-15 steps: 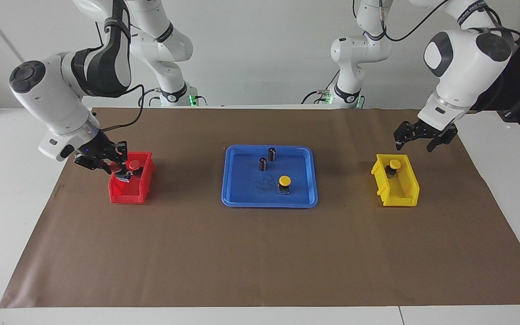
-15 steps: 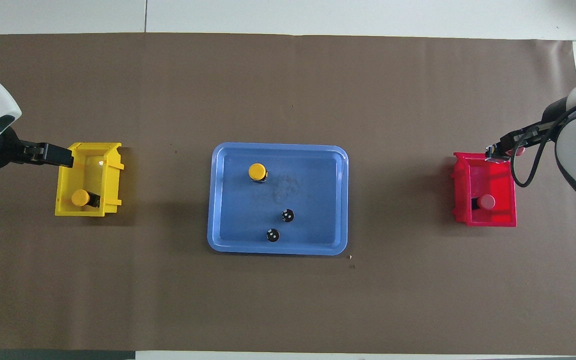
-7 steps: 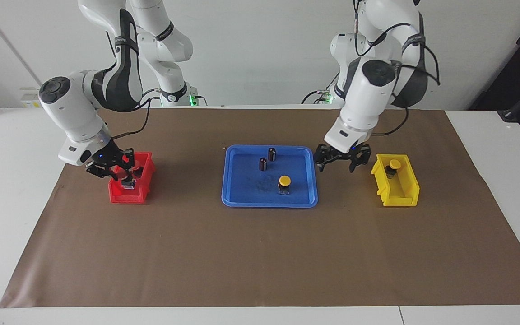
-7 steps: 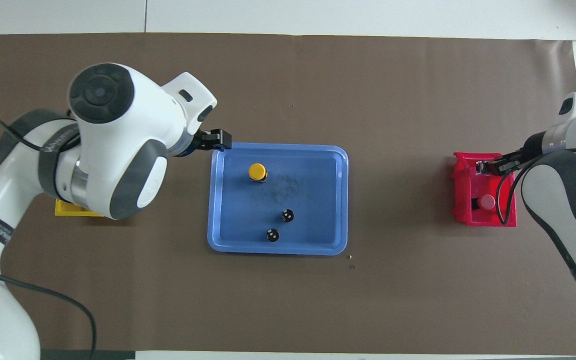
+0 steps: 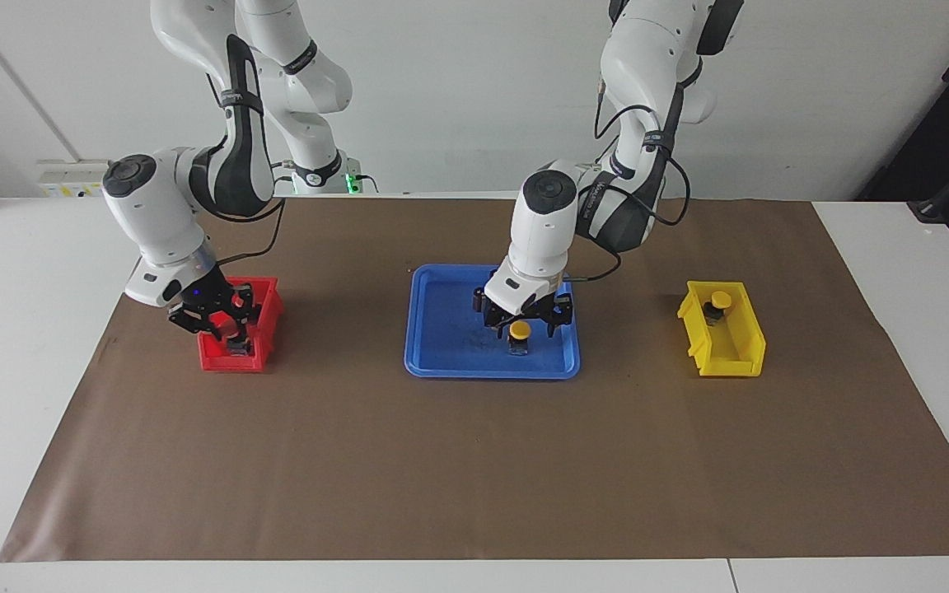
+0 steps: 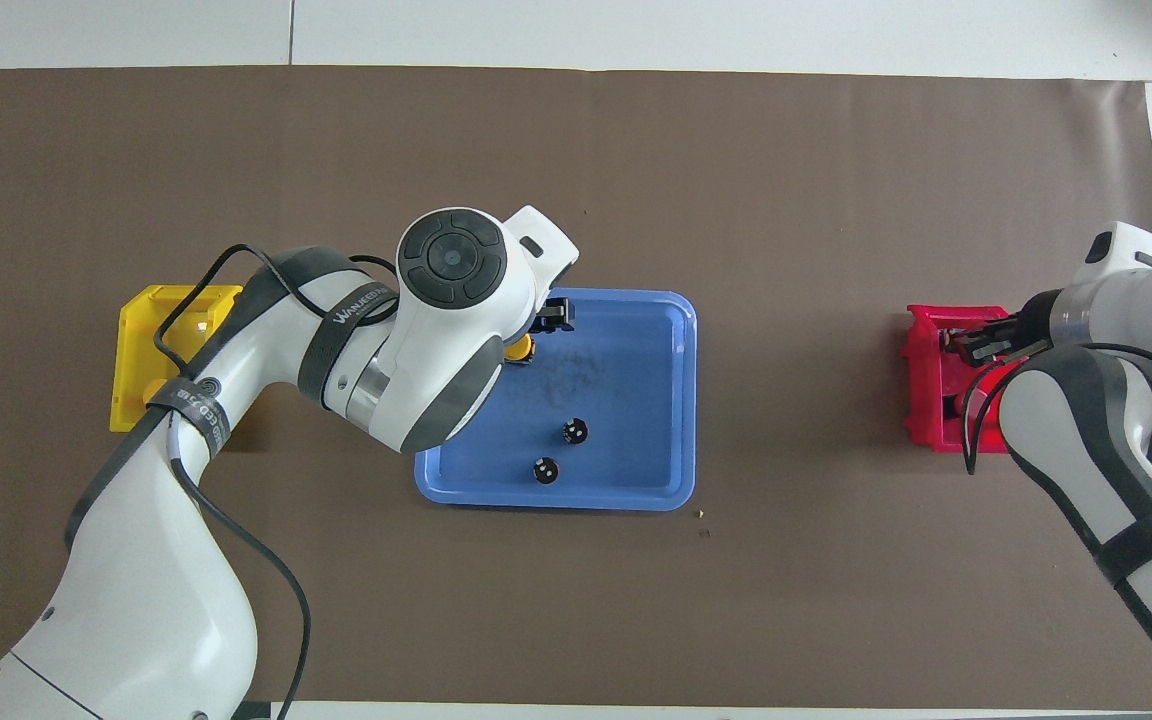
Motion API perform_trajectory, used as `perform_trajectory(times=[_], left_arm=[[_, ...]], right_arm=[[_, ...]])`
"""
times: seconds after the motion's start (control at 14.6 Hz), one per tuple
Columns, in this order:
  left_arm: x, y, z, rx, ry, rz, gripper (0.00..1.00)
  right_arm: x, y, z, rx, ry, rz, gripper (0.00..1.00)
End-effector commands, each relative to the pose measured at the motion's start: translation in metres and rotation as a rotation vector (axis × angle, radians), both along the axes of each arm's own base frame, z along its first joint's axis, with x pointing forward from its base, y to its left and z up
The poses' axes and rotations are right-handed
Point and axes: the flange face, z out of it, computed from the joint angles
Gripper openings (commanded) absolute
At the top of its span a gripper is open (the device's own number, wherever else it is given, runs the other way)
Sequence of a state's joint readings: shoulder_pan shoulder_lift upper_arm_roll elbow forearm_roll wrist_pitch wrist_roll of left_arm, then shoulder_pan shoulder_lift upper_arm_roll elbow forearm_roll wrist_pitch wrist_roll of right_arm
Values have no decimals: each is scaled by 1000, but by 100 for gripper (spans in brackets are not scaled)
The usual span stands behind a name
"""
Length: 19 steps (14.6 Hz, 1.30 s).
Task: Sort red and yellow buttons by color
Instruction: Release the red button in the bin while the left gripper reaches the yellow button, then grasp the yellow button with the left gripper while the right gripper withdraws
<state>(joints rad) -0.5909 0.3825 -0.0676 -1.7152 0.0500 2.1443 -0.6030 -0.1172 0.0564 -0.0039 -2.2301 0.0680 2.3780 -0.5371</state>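
A yellow button [image 5: 520,330] stands on the blue tray [image 5: 441,362]. My left gripper [image 5: 522,321] is low over it, open, with one finger on each side of the cap. A second yellow button [image 5: 719,298] sits in the yellow bin [image 5: 726,362] at the left arm's end. My right gripper [image 5: 231,325] is down in the red bin [image 5: 227,362] at the right arm's end, shut on a red button [image 5: 236,342]. The other red button is in the same bin, mostly hidden by the gripper. In the overhead view my left arm covers part of the tray's yellow button [image 6: 519,348].
Two small dark cylinders with silvery tops [image 6: 576,431] [image 6: 545,470] stand on the tray [image 6: 636,490], nearer to the robots than the yellow button. A brown mat [image 5: 474,461] covers the table; the red bin [image 6: 921,380] and yellow bin [image 6: 136,310] flank the tray.
My left gripper has swung from the yellow bin to the tray and come down around the yellow button. My right gripper has lowered the red button deeper into the red bin.
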Motion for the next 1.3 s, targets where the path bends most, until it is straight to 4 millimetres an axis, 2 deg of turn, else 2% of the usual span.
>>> perform_trajectory(times=[0.0, 0.07, 0.14, 0.21, 0.27, 0.41, 0.48, 0.55, 0.62, 0.69, 0.82, 0.96, 1.1, 1.17, 1.24], left_arm=[[0, 4, -1, 21, -12, 8, 95], [-4, 5, -6, 28, -4, 6, 94], [-7, 7, -10, 33, 2, 5, 94], [-16, 4, -15, 40, 11, -7, 94], [-19, 2, -17, 43, 17, -10, 94], [-21, 0, -15, 40, 16, -10, 92], [-22, -1, -15, 37, 16, -3, 87], [-21, -2, -14, 32, 13, 21, 65], [-19, -1, -13, 28, 14, 45, 20], [-16, 2, -13, 23, 9, 46, 2], [-11, 6, -12, 18, 1, 54, 1], [-7, 5, -7, 11, -6, 60, 1], [2, 11, 16, 15, -5, 79, 1], [9, 23, 39, 30, 7, 100, 1], [14, 38, 65, 45, 16, 112, 1]], right_arm=[[-2, -2, -2, 6, -9, 8, 38], [-2, -3, -1, 7, -4, 7, 66], [1, -4, 4, 8, -4, 7, 81], [10, -3, 15, 15, 22, 14, 86], [19, -6, 32, 24, 53, 12, 98], [34, -5, 84, 28, 70, 27, 100], [36, -2, 109, 32, 82, 22, 100], [36, 0, 135, 36, 97, -22, 100], [36, 2, 160, 39, 103, -77, 100], [37, 6, 187, 38, 109, -109, 100], [31, 4, 231, 40, 129, -176, 100], [22, -8, 254, 3, 163, -213, 100], [18, -18, 256, -54, 187, -226, 100], [16, -28, 250, -51, 189, -245, 100], [12, -29, 250, -54, 189, -261, 100]])
